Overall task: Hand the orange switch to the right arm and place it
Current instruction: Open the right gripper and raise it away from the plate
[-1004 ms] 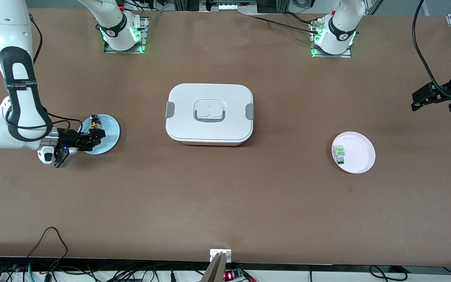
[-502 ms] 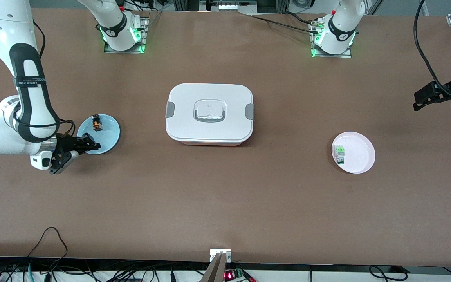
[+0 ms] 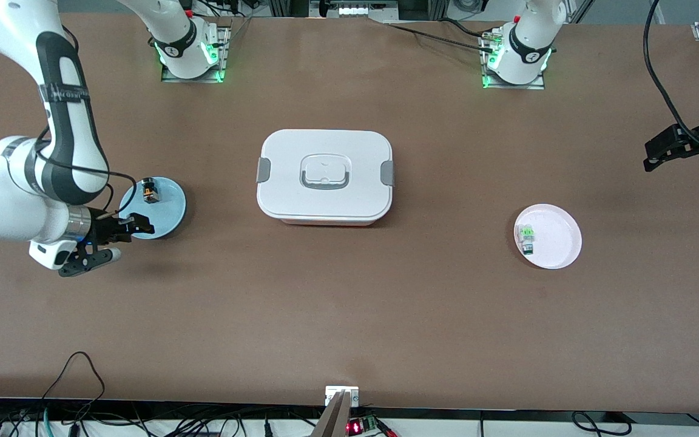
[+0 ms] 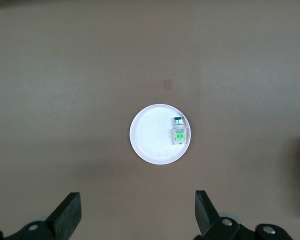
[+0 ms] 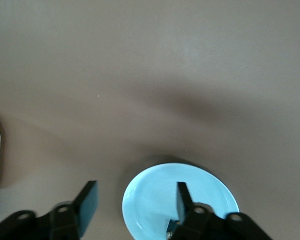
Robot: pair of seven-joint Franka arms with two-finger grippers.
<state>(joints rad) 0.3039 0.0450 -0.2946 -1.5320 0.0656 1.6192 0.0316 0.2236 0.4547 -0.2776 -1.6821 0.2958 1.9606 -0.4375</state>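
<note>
At the right arm's end of the brown counter (image 3: pixel 349 315), my right claw (image 3: pixel 120 238) hangs spread and empty over the near rim of the round light-blue plate (image 3: pixel 167 212). The small black-and-orange switch (image 3: pixel 150 192) lies on that plate. Mid-counter sits a white lidded rectangular box (image 3: pixel 324 176). A white round plate (image 3: pixel 559 240) carries a green-and-white component (image 3: pixel 527 237). My left claw (image 3: pixel 665 150) waits spread wide, above the counter's edge.

Brown bench, evenly lit
The bench (image 3: pixel 349 315) spans the whole view (matte surface); dark cables (image 3: pixel 76 419) trail along its near edge.
</note>
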